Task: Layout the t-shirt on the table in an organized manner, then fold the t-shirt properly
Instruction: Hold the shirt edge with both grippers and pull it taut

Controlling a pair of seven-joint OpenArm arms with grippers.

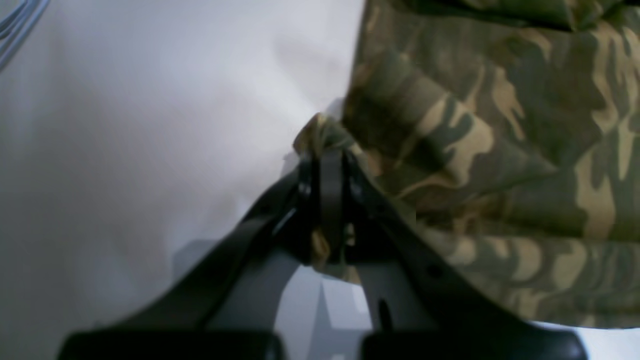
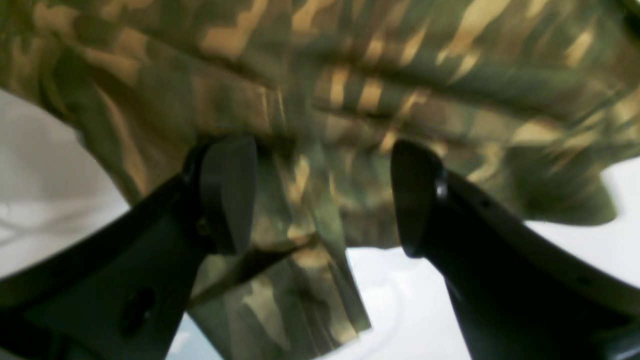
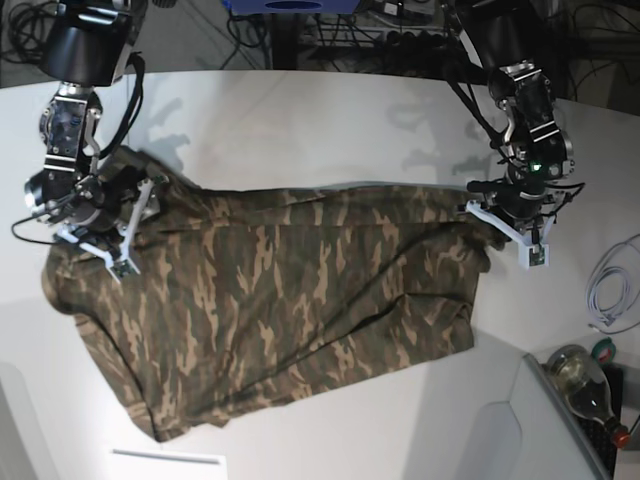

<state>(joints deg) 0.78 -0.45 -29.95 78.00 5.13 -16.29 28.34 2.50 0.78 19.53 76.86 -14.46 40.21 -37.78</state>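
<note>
The left end effector (image 1: 327,165) was clenched on the soft camouflage-print cloth t-shirt (image 3: 290,300); the right end effector (image 2: 320,195) stood released. One-sided tension risked bunching the t-shirt across the white worktop (image 3: 300,120).

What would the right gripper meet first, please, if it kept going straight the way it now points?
Most likely the t-shirt: camouflage cloth fills the view just past the open right gripper, though blur leaves the depth uncertain.
</note>
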